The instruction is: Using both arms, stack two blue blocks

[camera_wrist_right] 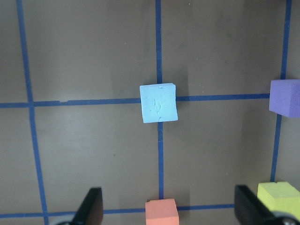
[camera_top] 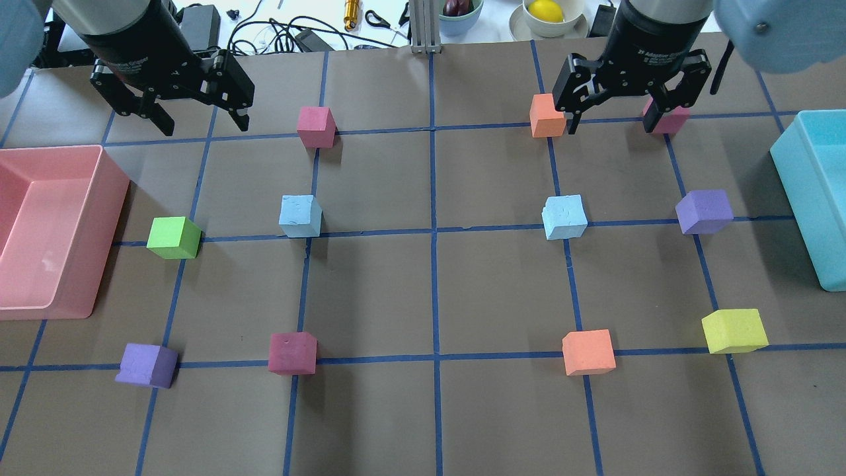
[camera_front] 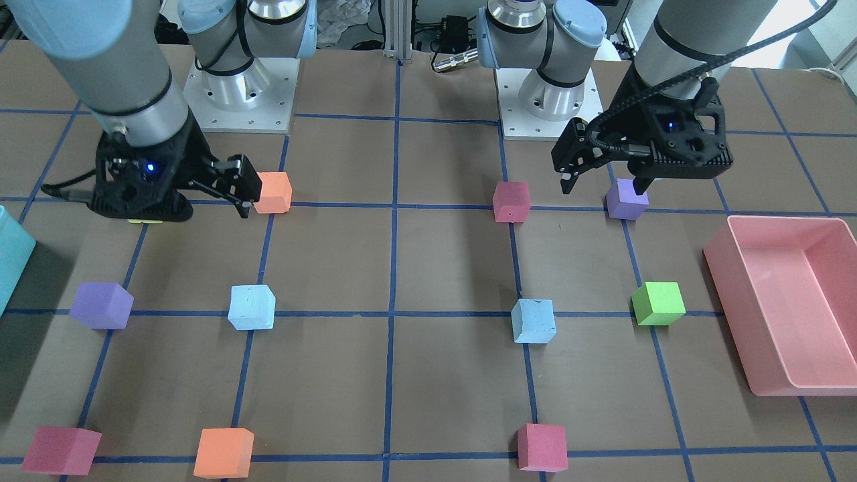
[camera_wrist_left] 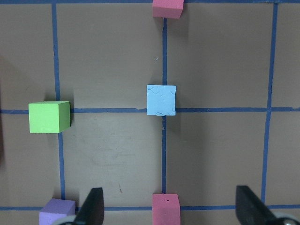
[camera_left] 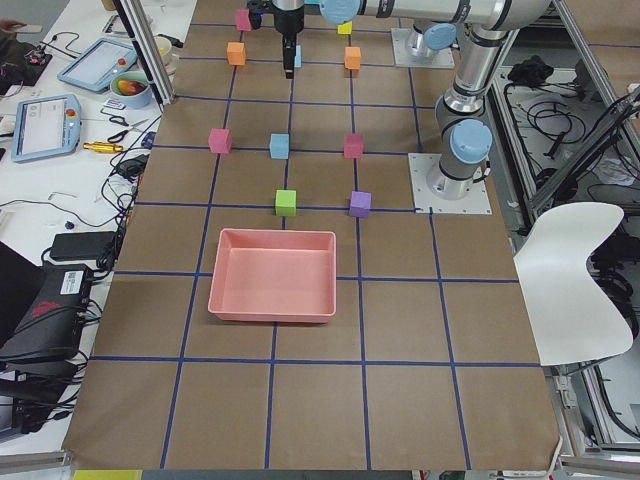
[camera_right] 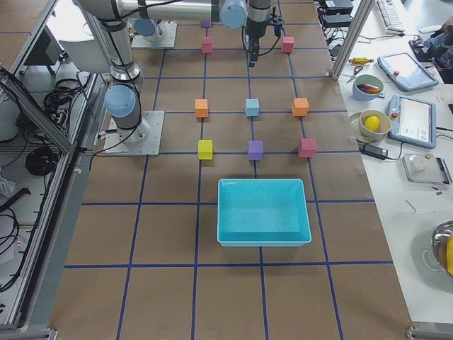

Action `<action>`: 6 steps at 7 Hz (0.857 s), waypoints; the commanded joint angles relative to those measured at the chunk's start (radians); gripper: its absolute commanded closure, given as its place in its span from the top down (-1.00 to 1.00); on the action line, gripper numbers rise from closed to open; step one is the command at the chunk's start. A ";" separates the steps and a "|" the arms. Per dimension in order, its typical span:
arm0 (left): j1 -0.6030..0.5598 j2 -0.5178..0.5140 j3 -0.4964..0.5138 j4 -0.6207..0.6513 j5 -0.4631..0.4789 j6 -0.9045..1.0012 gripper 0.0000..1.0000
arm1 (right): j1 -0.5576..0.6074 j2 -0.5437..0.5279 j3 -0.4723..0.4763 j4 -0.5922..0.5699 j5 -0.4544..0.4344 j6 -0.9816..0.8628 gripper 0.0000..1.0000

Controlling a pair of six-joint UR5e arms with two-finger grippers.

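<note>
Left gripper [camera_top: 203, 125] and right gripper [camera_top: 611, 124] both hang high, jaws wide and empty; left blue block [camera_top: 301, 215] and right blue block [camera_top: 564, 217] sit on the tabletop [camera_top: 370, 297], one per half, midway between robot-side and operator-side edges. You risk the two grippers clashing near the centre. The right blue block's skew (off the tape lines [camera_top: 434, 297]) could also let the jaws pinch corners, seating it crooked.

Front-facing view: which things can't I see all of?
- Yellow block: only a sliver shows under the right hand.
- Purple block nearest the robot: its top corner is hidden behind the left hand.
- Teal bin: cut off by the view's left edge.
</note>
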 commanded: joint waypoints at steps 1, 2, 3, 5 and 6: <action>0.001 -0.027 -0.091 0.075 0.002 -0.019 1.00 | -0.003 0.112 0.175 -0.330 -0.019 -0.109 1.00; -0.001 -0.056 -0.138 0.221 -0.004 -0.004 1.00 | -0.006 0.171 0.194 -0.412 -0.014 -0.119 1.00; -0.004 -0.090 -0.213 0.287 0.002 -0.004 1.00 | -0.006 0.230 0.200 -0.457 -0.010 -0.134 1.00; -0.002 -0.159 -0.310 0.443 -0.003 0.000 1.00 | -0.005 0.253 0.248 -0.543 -0.011 -0.174 0.93; -0.002 -0.209 -0.315 0.523 -0.006 -0.002 1.00 | -0.005 0.259 0.280 -0.546 -0.020 -0.195 0.43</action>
